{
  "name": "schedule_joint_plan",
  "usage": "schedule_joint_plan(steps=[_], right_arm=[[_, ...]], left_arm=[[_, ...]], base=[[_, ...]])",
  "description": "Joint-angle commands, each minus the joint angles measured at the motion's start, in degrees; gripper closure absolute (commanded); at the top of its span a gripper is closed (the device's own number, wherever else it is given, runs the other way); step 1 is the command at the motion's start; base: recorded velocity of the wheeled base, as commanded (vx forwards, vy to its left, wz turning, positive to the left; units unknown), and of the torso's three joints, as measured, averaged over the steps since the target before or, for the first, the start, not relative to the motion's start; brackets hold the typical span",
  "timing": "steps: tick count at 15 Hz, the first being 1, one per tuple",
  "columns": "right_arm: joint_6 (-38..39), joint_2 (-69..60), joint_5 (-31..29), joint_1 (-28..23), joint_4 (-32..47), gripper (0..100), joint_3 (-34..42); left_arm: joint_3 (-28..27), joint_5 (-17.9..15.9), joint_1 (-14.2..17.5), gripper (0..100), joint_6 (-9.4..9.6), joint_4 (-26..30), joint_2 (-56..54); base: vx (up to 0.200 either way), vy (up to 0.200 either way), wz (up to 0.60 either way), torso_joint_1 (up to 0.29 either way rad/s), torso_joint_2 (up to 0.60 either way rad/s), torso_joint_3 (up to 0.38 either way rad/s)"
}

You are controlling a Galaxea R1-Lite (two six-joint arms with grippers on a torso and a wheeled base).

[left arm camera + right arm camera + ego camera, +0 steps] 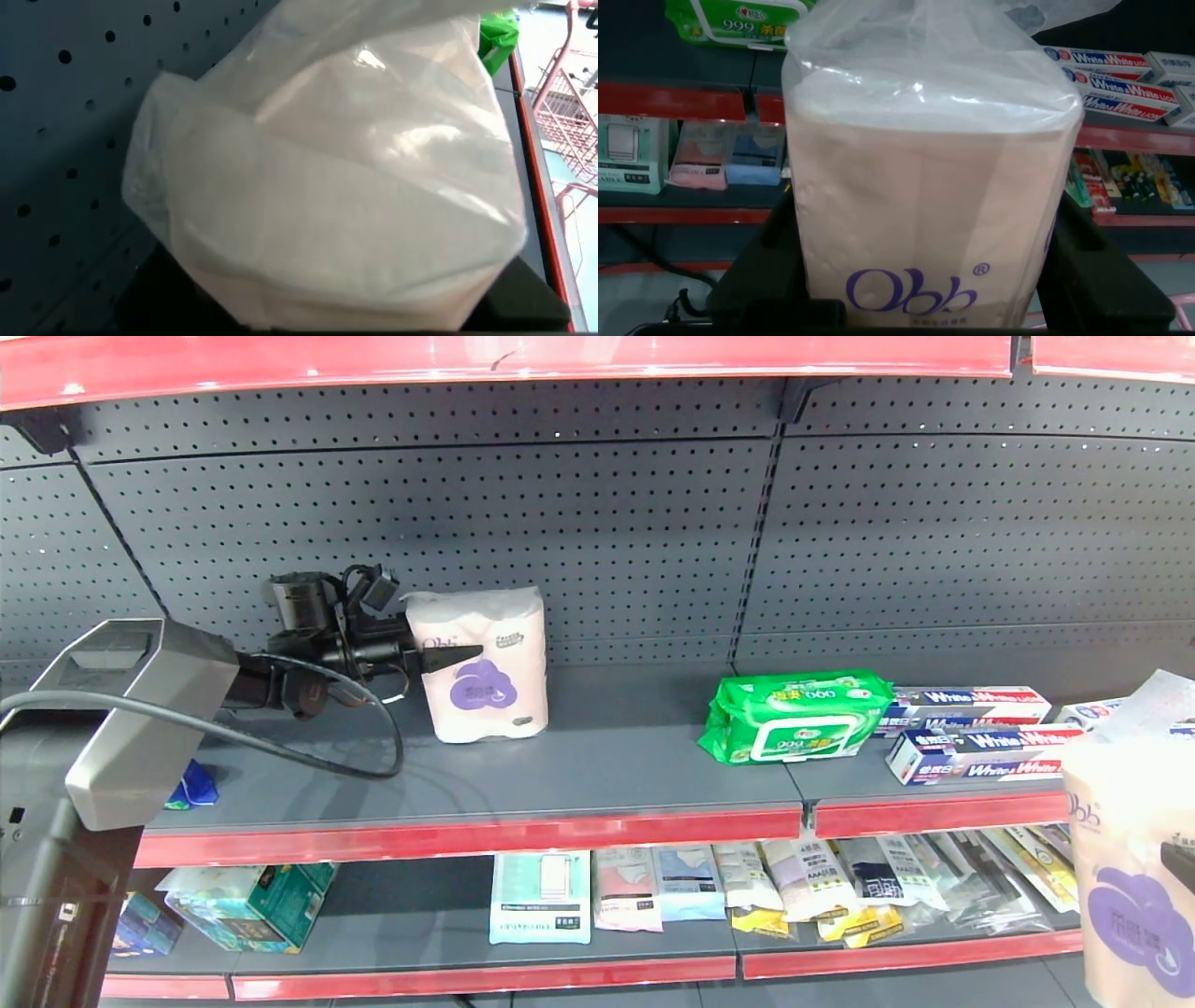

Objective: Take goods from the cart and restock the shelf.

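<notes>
Left of the green wipes [794, 714], my left claw [457, 656] clamps one tissue pack [490, 700]; my right claw [929, 271] clamps a second pack [924, 140]. I judge both light, squashy and film-slick: grip the sides.

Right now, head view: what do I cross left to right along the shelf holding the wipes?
Blue packet, toilet roll pack, green wet wipes pack, toothpaste boxes, second toilet roll pack, held in front.

Shelf [616, 761] holds tissue pack [485, 663], wipes [794, 714], toothpaste boxes [980, 754].
</notes>
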Motion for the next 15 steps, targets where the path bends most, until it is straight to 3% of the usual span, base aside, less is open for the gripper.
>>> schedule_joint_plan(steps=[1,5,7,9,13,15], right_arm=[[0.0,0.0,0.0,0.0,0.0,100,0.0],[-0.1,0.1,0.0,0.0,0.0,100,-0.1],[-0.1,0.0,0.0,0.0,0.0,100,-0.1],[-0.6,0.1,0.0,0.0,0.0,100,-0.3],[-0.8,0.3,0.0,0.0,0.0,100,-0.5],[-0.8,0.8,0.0,0.1,0.0,100,-0.8]], left_arm=[[2.4,0.0,0.1,100,-0.2,-1.4,-1.6],[12.9,-0.8,0.8,100,-0.73,-5.3,-7.3],[17.0,-2.6,1.7,100,-2.05,-8.3,-9.2],[22.5,-5.7,3.0,100,-3.54,-13.7,-11.5],[33.4,-8.9,5.6,100,-4.42,-24.3,-14.3],[38.4,-10.5,6.4,100,-6.97,-30.1,-15.6]], base=[[0.0,0.0,0.0,0.0,0.0,0.0],[0.0,0.0,0.0,0.0,0.0,0.0],[0.0,0.0,0.0,0.0,0.0,0.0],[0.0,0.0,0.0,0.0,0.0,0.0],[0.0,0.0,0.0,0.0,0.0,0.0],[0.0,0.0,0.0,0.0,0.0,0.0]])
